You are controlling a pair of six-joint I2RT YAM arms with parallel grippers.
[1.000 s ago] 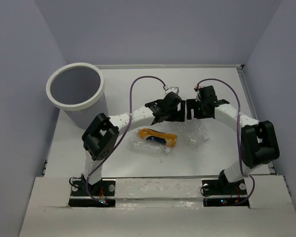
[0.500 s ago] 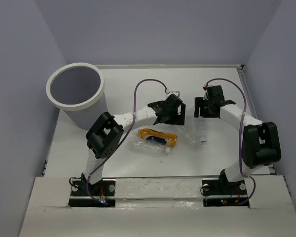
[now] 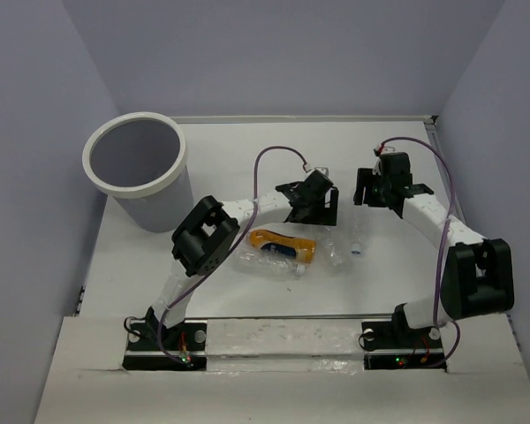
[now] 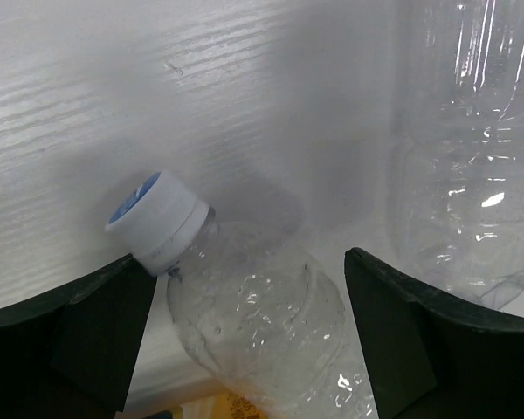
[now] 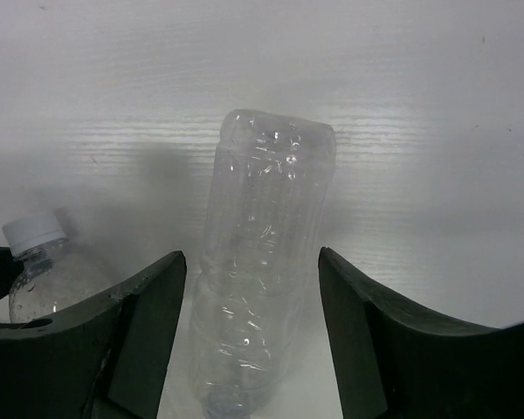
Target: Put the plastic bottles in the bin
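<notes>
**A:** The left jaws?
**B:** Spread wide on either side of a small clear ribbed plastic bottle with a blue-topped white cap [image 4: 262,319], which lies on the white desk [image 3: 238,159].
**A:** And the right jaws?
**B:** Also apart, flanking another clear ribbed bottle [image 5: 262,262] lying flat.
**A:** Further out?
**B:** An orange bottle with a dark label [image 3: 283,245] lies nearby. The round grey white-rimmed bin [image 3: 137,188] stands well apart, at the far left.

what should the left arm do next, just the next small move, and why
Probably ease the left gripper down a little and close its fingers on the capped clear bottle. In the left wrist view the fingers stand open on either side of that lying bottle, just below its cap, with nothing gripped yet. The bin waits to the far left.
</notes>
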